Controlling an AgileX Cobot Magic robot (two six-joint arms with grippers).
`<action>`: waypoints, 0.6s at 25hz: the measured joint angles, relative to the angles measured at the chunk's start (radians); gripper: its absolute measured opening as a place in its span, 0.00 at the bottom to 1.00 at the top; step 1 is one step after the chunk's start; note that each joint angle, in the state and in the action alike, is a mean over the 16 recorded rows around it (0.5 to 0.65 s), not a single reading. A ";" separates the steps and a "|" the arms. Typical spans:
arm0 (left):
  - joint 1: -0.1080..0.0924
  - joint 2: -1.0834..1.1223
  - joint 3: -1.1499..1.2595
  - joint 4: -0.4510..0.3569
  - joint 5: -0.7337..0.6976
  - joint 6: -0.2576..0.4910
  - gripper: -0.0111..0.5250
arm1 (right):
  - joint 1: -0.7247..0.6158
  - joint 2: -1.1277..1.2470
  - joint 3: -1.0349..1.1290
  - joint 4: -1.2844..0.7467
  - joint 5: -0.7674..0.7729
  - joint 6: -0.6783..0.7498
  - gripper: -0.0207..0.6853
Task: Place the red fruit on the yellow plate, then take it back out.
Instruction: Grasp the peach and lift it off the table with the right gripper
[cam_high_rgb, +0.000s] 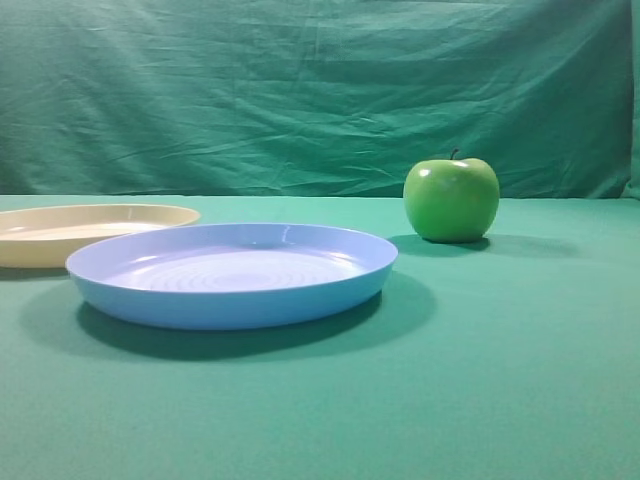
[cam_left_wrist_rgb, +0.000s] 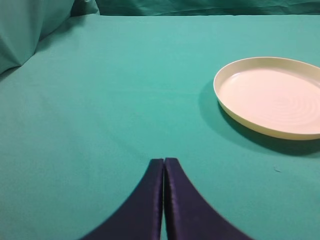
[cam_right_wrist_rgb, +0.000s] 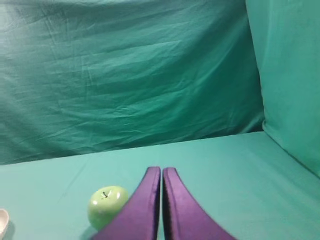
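Bright, even light falls from above. The green apple (cam_high_rgb: 451, 199) carries small glare spots and throws a soft shadow to the right; the blue plate (cam_high_rgb: 232, 275) darkens the table (cam_high_rgb: 500, 380) beneath it. Both wrist views look slightly soft.

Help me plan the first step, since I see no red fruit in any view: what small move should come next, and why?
Probably pan a wrist camera to search for the fruit. The yellow plate lies empty, the blue plate is empty too, and only a green apple stands on the cloth. Both the left pincer and the right pincer are shut and hold nothing, so no grasp can be aimed yet.
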 joint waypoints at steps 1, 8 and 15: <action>0.000 0.000 0.000 0.000 0.000 0.000 0.02 | 0.000 0.036 -0.029 0.005 0.043 -0.019 0.03; 0.000 0.000 0.000 0.000 0.000 0.000 0.02 | 0.000 0.276 -0.154 0.032 0.263 -0.170 0.03; 0.000 0.000 0.000 0.000 0.000 0.000 0.02 | 0.000 0.481 -0.179 0.041 0.300 -0.320 0.11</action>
